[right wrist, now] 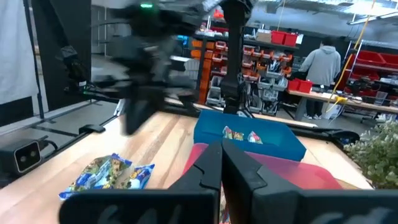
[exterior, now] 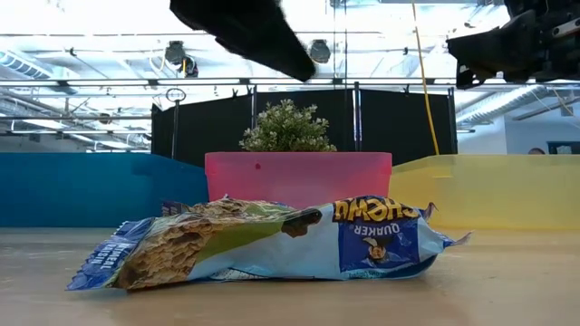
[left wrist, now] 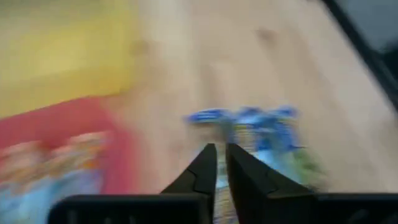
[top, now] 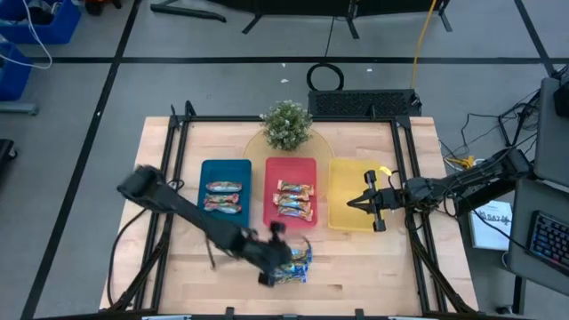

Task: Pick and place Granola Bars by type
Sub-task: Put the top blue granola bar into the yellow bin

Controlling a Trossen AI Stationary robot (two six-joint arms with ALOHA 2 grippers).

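Note:
A small heap of blue-white granola bars (top: 299,265) (exterior: 272,244) lies on the bare wood near the table's near edge. Greenish-red bars (top: 223,196) lie in the blue tray (top: 208,171). Tan-gold bars (top: 294,198) lie in the red tray (top: 277,169). My left gripper (top: 284,259) (left wrist: 221,155) hovers just left of and above the heap, shut and empty. My right gripper (top: 350,204) (right wrist: 221,152) waits shut over the yellow tray (top: 356,173), which holds nothing that I can see.
A potted plant (top: 286,124) stands behind the trays, at the table's far side. Black frame rails (top: 180,160) run along the left and right sides of the table. Bare wood (top: 373,267) shows in front of the trays. A person (right wrist: 322,62) stands in the room beyond.

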